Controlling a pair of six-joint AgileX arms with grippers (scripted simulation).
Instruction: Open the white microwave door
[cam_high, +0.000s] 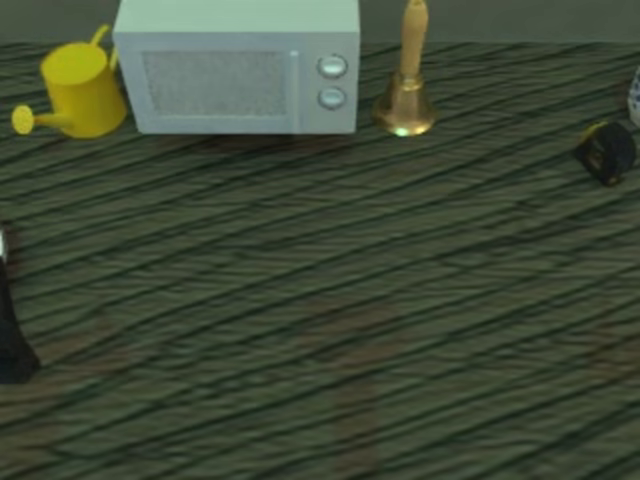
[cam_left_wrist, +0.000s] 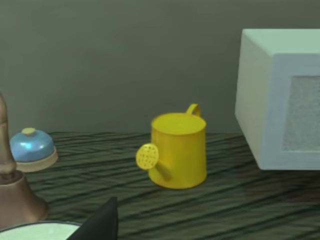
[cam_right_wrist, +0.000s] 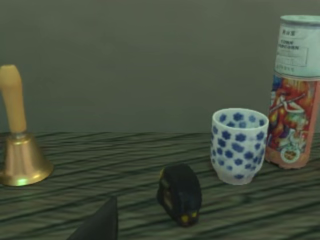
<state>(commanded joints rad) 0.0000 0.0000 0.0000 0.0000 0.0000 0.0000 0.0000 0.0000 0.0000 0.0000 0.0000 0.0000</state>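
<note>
Door (cam_high: 218, 82) (white, mesh-windowed) shut flush, long axis left-right, facing the arms.

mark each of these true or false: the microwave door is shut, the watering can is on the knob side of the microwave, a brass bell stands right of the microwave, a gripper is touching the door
1. The white microwave door is shut. True.
2. The yellow watering can sits on the knob side. False: it stands at the microwave's left, and the knobs are at the right.
3. A brass bell stands right of the microwave. True.
4. A gripper is touching the door. False: only the left arm shows at the table's left edge, far from the door.
</note>
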